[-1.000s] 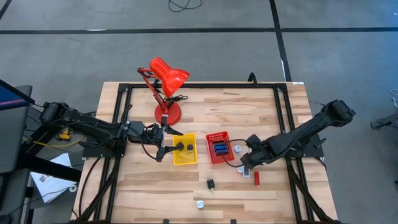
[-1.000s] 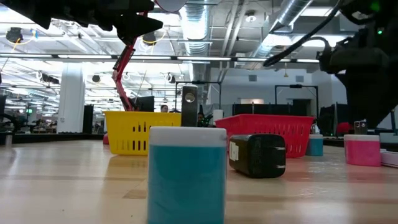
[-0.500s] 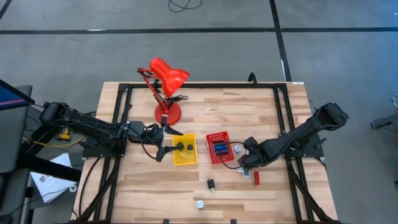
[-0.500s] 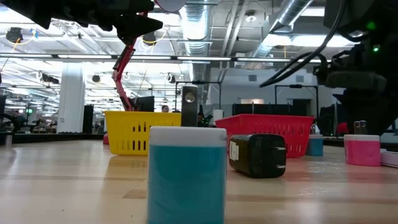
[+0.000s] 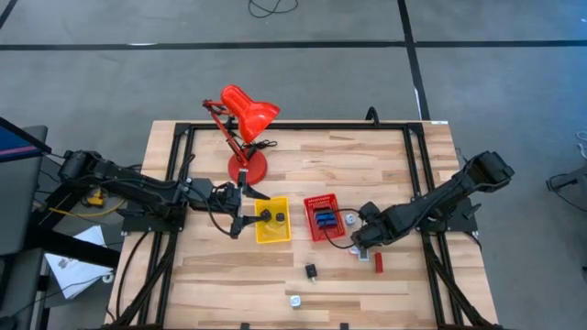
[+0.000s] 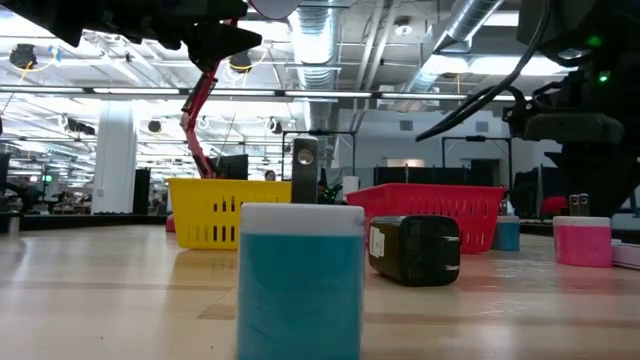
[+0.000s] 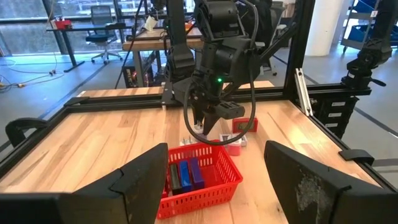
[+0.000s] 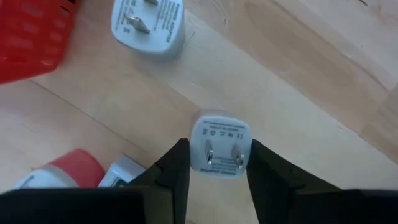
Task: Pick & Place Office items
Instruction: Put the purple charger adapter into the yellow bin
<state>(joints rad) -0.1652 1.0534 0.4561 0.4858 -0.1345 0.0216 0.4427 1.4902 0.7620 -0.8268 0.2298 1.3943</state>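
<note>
right wrist view: right hand (image 8: 214, 168) pinches white plug (image 8: 219, 143), prongs facing camera.

The left black two-finger gripper (image 5: 240, 223) is hanging with its fingers (image 7: 144, 180) spread wide, its arm reaching in from the left edge. The right black two-finger gripper (image 8: 217, 163) is pointing downward, its fingers clamping closed from both sides.
</note>
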